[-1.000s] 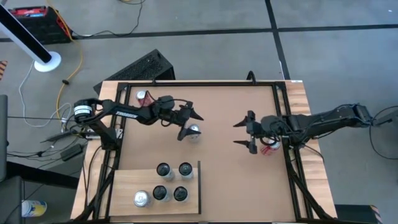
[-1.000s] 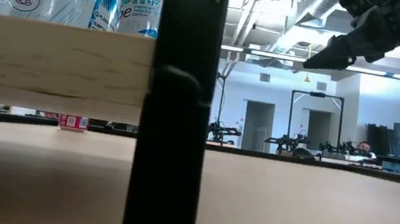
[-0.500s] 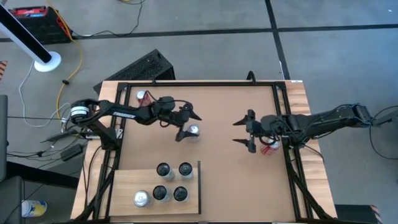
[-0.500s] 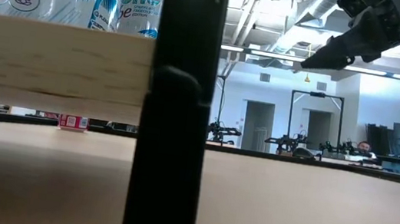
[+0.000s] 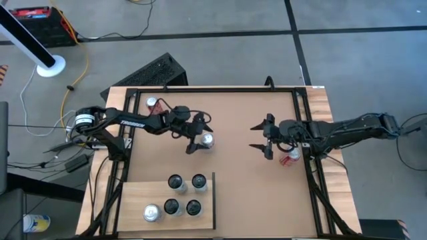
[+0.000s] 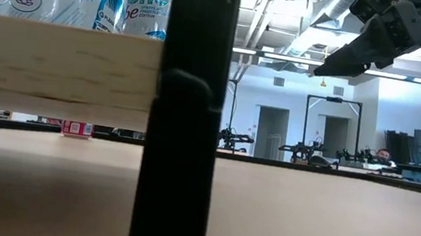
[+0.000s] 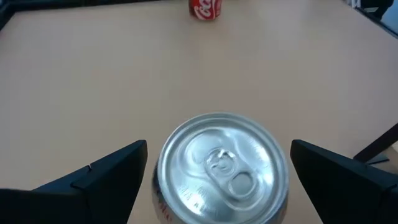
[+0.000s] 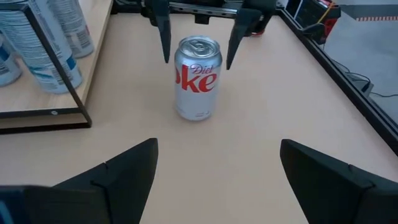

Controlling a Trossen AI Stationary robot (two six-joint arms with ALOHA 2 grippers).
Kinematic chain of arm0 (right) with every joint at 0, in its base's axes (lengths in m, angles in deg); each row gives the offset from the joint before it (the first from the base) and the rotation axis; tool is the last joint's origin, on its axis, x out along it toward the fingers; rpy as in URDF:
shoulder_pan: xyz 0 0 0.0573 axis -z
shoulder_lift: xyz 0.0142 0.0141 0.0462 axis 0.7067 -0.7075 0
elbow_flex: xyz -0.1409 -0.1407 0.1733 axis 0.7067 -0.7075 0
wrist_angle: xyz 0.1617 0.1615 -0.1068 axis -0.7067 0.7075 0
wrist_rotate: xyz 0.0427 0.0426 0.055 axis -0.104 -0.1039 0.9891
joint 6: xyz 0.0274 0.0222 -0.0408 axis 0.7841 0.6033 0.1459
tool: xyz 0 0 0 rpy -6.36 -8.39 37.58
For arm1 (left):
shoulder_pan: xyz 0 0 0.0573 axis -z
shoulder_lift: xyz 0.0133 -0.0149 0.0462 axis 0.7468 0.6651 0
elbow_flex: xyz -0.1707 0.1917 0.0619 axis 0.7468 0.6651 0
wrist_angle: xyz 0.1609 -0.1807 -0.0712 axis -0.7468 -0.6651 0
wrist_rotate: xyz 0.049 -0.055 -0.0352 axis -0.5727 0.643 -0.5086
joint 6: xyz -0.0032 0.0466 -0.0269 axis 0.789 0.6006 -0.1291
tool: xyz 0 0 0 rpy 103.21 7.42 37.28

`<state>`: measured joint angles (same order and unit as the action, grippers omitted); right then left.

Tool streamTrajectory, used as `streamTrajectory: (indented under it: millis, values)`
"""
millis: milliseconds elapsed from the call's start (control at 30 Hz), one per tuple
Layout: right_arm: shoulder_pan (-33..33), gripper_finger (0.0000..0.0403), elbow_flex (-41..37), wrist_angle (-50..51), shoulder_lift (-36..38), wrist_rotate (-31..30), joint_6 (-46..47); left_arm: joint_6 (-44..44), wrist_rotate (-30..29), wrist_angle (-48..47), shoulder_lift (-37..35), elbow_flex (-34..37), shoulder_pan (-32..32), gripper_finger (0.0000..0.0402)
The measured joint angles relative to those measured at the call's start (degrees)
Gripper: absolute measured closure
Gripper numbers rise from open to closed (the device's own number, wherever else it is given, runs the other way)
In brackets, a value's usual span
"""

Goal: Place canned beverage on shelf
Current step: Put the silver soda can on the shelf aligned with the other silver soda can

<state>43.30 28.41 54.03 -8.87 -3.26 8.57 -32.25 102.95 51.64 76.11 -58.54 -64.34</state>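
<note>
Clearly your left gripper (image 5: 199, 134) hangs spread wide over the silver can (image 5: 207, 139), one finger on each side and neither touching, lined up to grasp it. That can reads "Diet Coke". Your right gripper (image 5: 262, 140) waits open, well apart across the table, a red Coca-Cola can (image 5: 289, 157) beside it. Off toward the table's near edge, the shelf (image 5: 140, 198) already carries cans.

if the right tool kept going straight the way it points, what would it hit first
Probably the Diet Coke can: it stands dead ahead of the open right tool, with bare tabletop between them.
</note>
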Motion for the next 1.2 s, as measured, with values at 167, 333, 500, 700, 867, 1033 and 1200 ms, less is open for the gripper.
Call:
streamTrajectory:
  millis: [167, 333, 500, 700, 867, 1033, 1200]
  values:
    - [0.30, 0.0042, 0.02, 0.02, 0.00, 0.06, 0.39, 0.00, -0.51, -1.02, 0.00, 0.00, -0.03, 0.0022]
    - [0.27, 0.0042, 0.02, 0.02, 0.00, 0.12, 0.63, 0.00, -2.62, -1.92, 0.00, 0.00, 0.00, 0.0022]
    - [0.27, 0.0042, 0.02, 0.02, 0.00, 0.15, 1.09, -0.02, -2.75, -1.95, 0.00, 0.00, 0.00, 0.0037]
    - [0.30, 0.0042, 0.02, 0.04, 0.00, 0.13, 2.09, -0.20, -2.84, -1.95, 0.00, 0.00, 0.00, 0.0112]
    - [0.30, 0.0042, 0.02, 0.11, 0.00, 0.11, 3.80, -0.44, -3.05, -2.56, -0.77, 0.00, -0.02, 0.0117]
    - [0.30, 0.0042, 0.04, 0.55, 0.00, 0.08, 6.81, 2.43, -3.04, -9.46, -8.82, 0.09, -0.18, 0.0117]
    - [0.30, 0.0042, 0.04, 0.50, -0.02, 0.06, 9.56, 4.64, -4.35, -28.17, -23.31, -0.07, 0.09, 0.0117]
